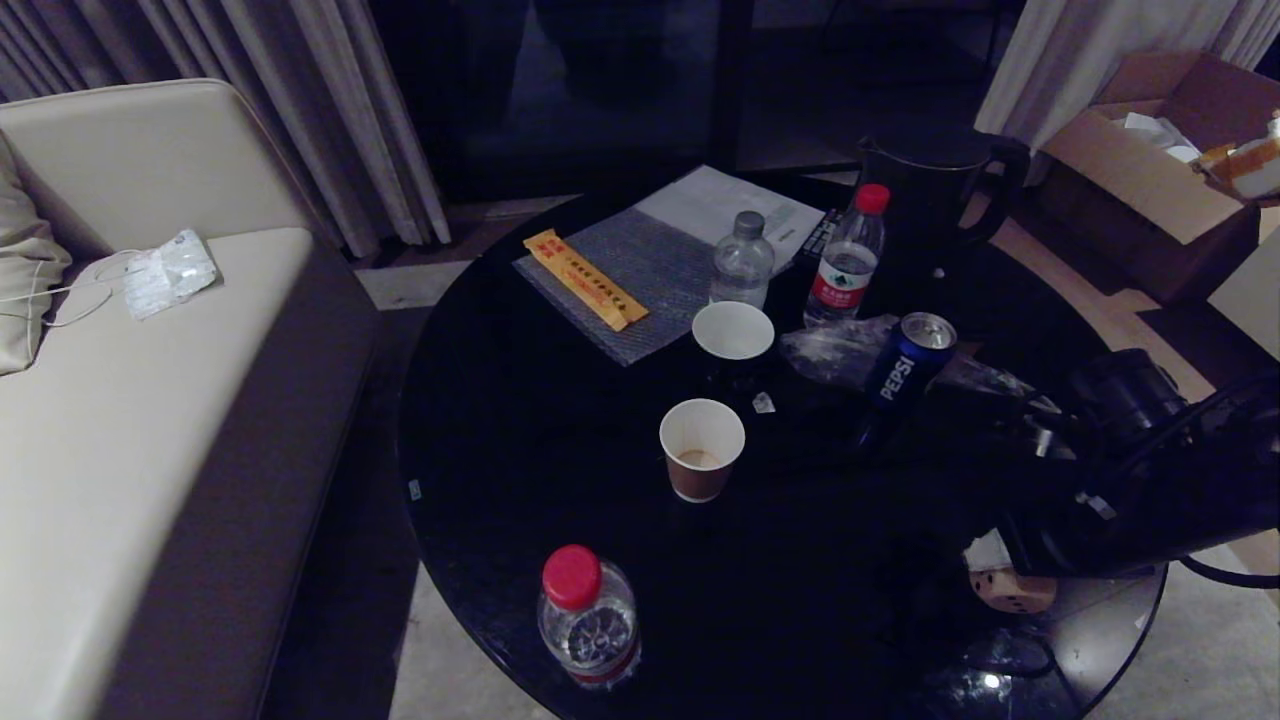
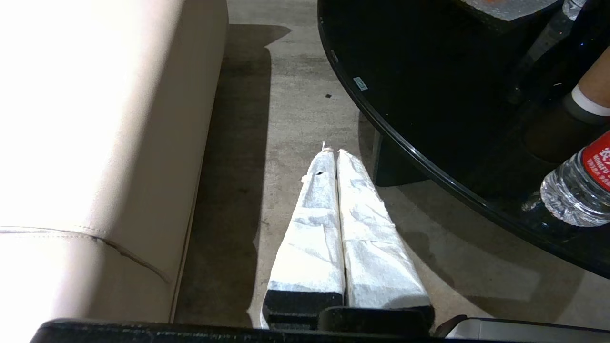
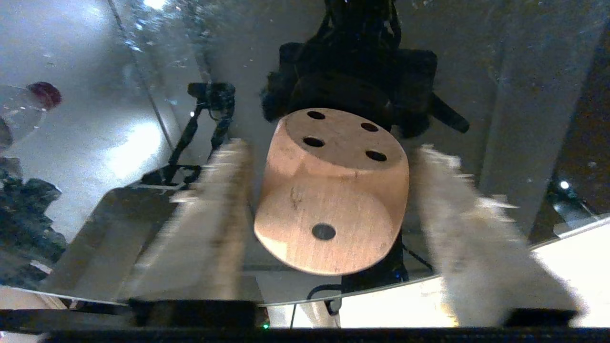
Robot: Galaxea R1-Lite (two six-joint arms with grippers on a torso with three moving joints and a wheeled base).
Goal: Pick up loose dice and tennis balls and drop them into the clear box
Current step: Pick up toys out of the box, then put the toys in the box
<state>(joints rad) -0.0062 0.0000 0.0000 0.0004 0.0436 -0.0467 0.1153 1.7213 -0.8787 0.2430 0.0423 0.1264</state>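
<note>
I see my right gripper [image 3: 329,190] open, a finger at each side of the cream die [image 3: 333,190], gaps showing, near the table [image 1: 560,470] edge. Pepsi can [image 1: 905,365] and cups [image 1: 702,447] stand beyond it. Arm hides most of the die. Left gripper [image 2: 332,152] hangs closed over the floor.

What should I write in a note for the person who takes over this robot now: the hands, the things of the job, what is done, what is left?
Right hand: open, fingers either side of the cream die, small gaps showing, not gripped yet. The die sits at the round black table's near right edge.
Left hand: shut, empty, parked over the floor between sofa and table.
No tennis balls, other dice or clear box in view.
Done: nothing visibly collected.
Left: grip the die, find the box, drop it in, look for the rest.
</note>
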